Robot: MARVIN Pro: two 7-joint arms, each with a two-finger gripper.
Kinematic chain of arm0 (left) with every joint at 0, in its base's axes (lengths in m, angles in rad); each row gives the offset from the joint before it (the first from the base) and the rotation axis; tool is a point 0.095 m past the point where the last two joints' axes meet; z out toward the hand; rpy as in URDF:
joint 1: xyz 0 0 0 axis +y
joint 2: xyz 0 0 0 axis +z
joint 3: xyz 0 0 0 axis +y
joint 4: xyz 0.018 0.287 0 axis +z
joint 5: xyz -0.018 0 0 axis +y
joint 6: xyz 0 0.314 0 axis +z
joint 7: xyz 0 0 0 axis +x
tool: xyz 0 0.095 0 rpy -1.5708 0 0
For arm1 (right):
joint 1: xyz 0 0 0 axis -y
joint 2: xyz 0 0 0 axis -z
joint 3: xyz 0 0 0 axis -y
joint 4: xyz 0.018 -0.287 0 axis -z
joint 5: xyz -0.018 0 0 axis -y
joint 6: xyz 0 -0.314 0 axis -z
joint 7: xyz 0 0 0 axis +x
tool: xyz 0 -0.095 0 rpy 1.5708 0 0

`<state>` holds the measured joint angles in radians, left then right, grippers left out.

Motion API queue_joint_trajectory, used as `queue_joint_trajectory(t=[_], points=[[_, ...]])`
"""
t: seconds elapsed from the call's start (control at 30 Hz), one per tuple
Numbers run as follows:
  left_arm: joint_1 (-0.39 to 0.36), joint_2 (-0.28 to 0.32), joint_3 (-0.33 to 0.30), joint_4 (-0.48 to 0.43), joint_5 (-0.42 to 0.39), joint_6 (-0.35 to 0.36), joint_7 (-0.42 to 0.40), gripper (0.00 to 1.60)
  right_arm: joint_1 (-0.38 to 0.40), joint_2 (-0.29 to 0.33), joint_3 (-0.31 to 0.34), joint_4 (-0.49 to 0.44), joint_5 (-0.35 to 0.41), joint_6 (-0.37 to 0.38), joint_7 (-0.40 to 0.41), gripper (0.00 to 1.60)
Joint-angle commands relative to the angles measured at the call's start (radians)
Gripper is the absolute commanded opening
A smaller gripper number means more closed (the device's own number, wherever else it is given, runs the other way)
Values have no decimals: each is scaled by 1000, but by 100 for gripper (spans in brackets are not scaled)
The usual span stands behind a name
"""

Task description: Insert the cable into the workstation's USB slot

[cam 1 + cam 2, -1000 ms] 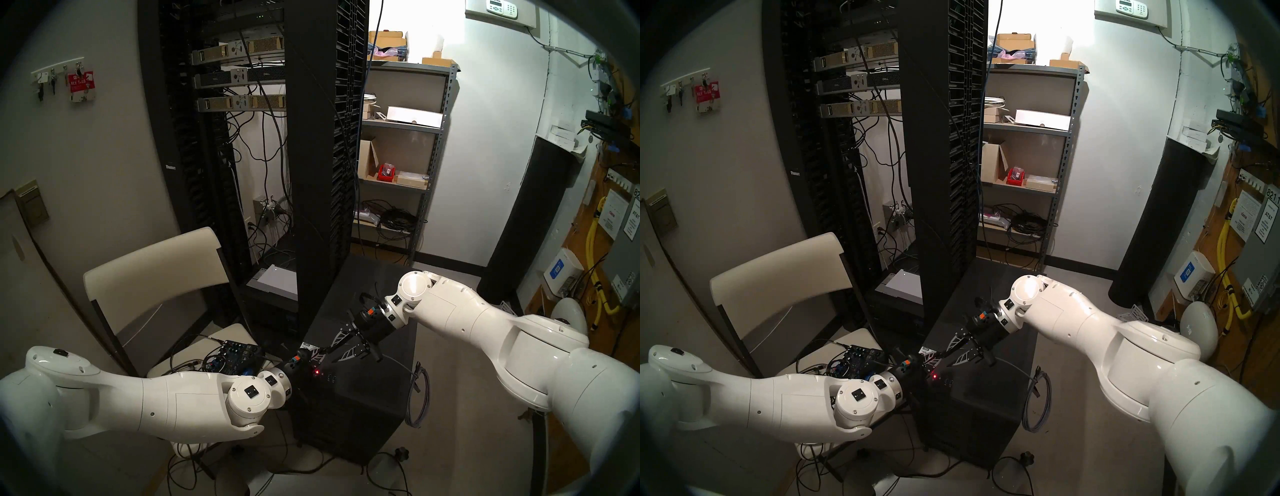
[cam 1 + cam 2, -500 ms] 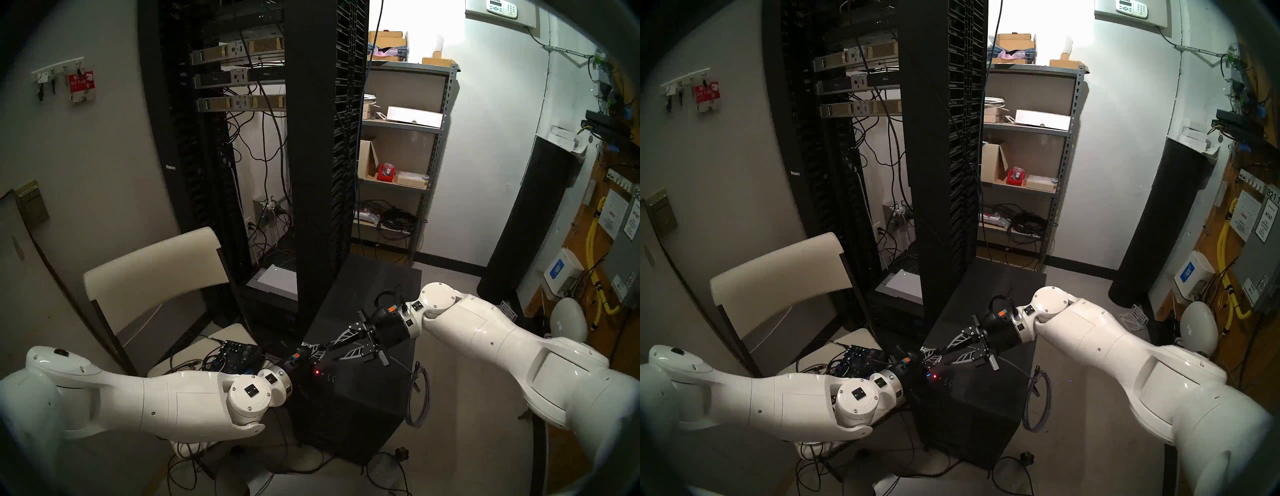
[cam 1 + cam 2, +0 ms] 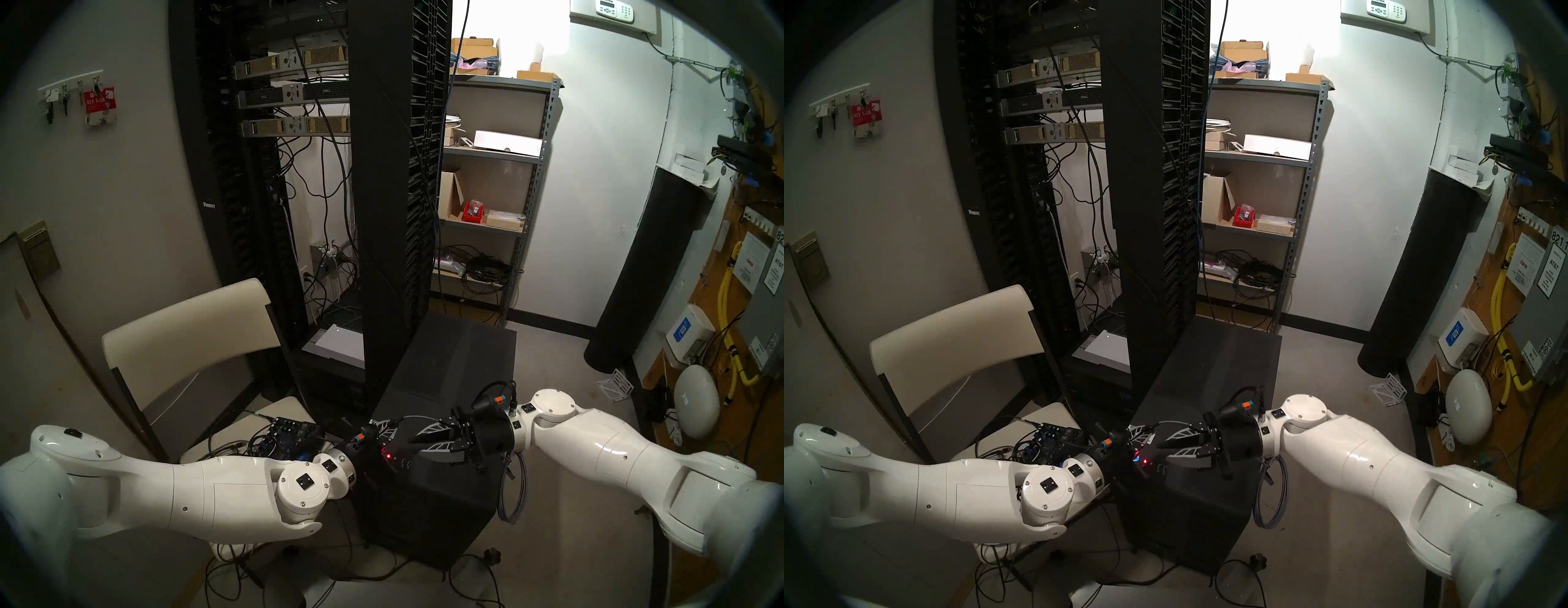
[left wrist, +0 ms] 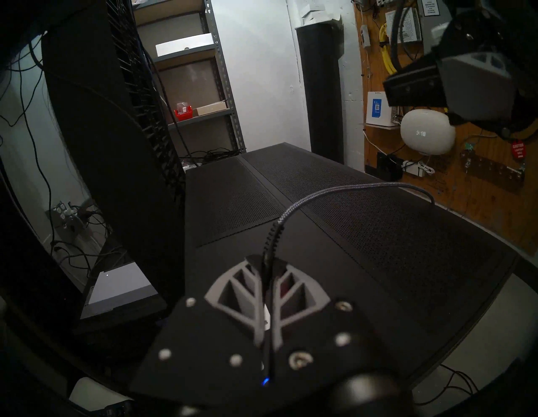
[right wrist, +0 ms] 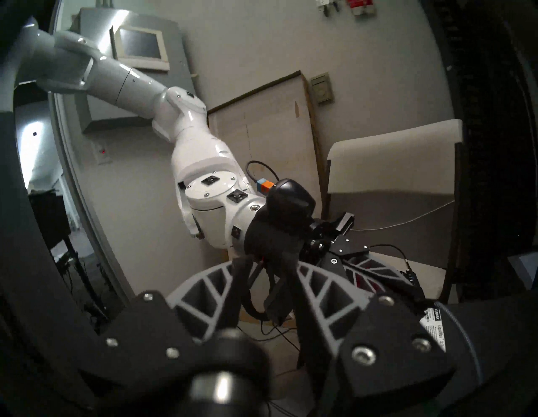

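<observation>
The black workstation (image 3: 445, 501) stands on the floor at the centre, with a red light (image 3: 387, 456) on its front top edge. The USB slot (image 3: 410, 463) is the right one of a twin pair beside that light. My left gripper (image 3: 392, 426) is shut on the grey braided cable (image 4: 349, 187) near its plug, just above the perforated top (image 4: 393, 233). The cable arcs across the top and hangs in a coil (image 3: 513, 488) down the right side. My right gripper (image 3: 413, 439) is open and empty. It lies low over the top and points at the left gripper (image 5: 346, 247).
The tall black server rack (image 3: 382, 212) stands just behind and left of the workstation. A cream chair (image 3: 191, 331) with an electronics board (image 3: 292, 433) is at the left. Metal shelving (image 3: 492, 191) and a black column (image 3: 649, 263) are at the back right. Loose wires (image 3: 475, 569) lie on the floor.
My right arm has swung up and to the right, and its gripper now lies level and low over the workstation's front top. The left arm has barely moved.
</observation>
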<state>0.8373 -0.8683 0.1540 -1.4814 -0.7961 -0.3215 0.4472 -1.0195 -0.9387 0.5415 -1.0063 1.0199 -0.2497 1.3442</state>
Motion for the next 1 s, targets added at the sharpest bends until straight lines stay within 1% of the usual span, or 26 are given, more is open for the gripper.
queue_joint_trajectory(t=[0.0,0.03,0.07,0.17,0.2,0.23,0.27,0.3,0.33,0.37,0.4,0.43,0.47,0.53,0.57,0.63,0.73,0.77,0.83,0.9,0.93,0.97], points=[[-4,10,-14,-16,2,-29,8,0,-95,-30,43,25,128,1,-17,82],[-4,12,-14,-18,2,-30,8,0,-98,-35,45,32,136,2,-17,83],[-4,14,-13,-20,3,-30,9,0,-106,-47,54,50,166,9,-1,83],[-3,19,-13,-25,5,-33,12,0,-116,-79,68,97,209,16,12,80],[-2,20,-13,-25,6,-33,13,0,-119,-87,68,105,208,13,-7,80],[-3,20,-13,-26,6,-33,13,0,-119,-99,71,121,221,16,6,80],[-3,21,-12,-27,7,-33,13,0,-126,-110,81,133,247,24,11,79],[-3,22,-12,-27,8,-34,14,0,-124,-117,82,142,249,25,13,78],[-3,22,-12,-27,8,-34,13,0,-127,-127,89,154,270,35,28,78],[-2,23,-12,-27,8,-35,14,0,-128,-133,92,159,277,39,26,78],[-2,23,-12,-28,9,-36,13,0,-125,-143,88,170,275,47,30,79],[-3,23,-12,-28,10,-37,13,0,-130,-154,93,180,291,55,32,81],[-2,23,-12,-28,10,-38,13,0,-127,-161,89,188,285,55,32,86],[-2,24,-12,-28,9,-39,13,0,-130,-180,97,206,303,64,30,92],[-2,24,-12,-29,9,-39,12,0,-121,-188,91,216,293,64,30,93],[-1,23,-12,-29,9,-40,12,0,-115,-205,92,229,300,79,27,90],[0,23,-13,-31,8,-43,12,0,-111,-222,99,236,306,89,2,95],[1,23,-12,-32,9,-44,12,0,-116,-232,112,246,327,101,-13,93],[2,23,-13,-34,9,-48,12,0,-106,-242,112,263,318,97,-22,88],[2,24,-13,-36,10,-50,12,0,-101,-251,115,276,321,106,-24,88],[1,24,-13,-37,10,-50,12,0,-103,-257,121,280,331,117,-38,90],[1,25,-13,-38,10,-51,12,0,-93,-259,111,289,314,113,-49,88]])
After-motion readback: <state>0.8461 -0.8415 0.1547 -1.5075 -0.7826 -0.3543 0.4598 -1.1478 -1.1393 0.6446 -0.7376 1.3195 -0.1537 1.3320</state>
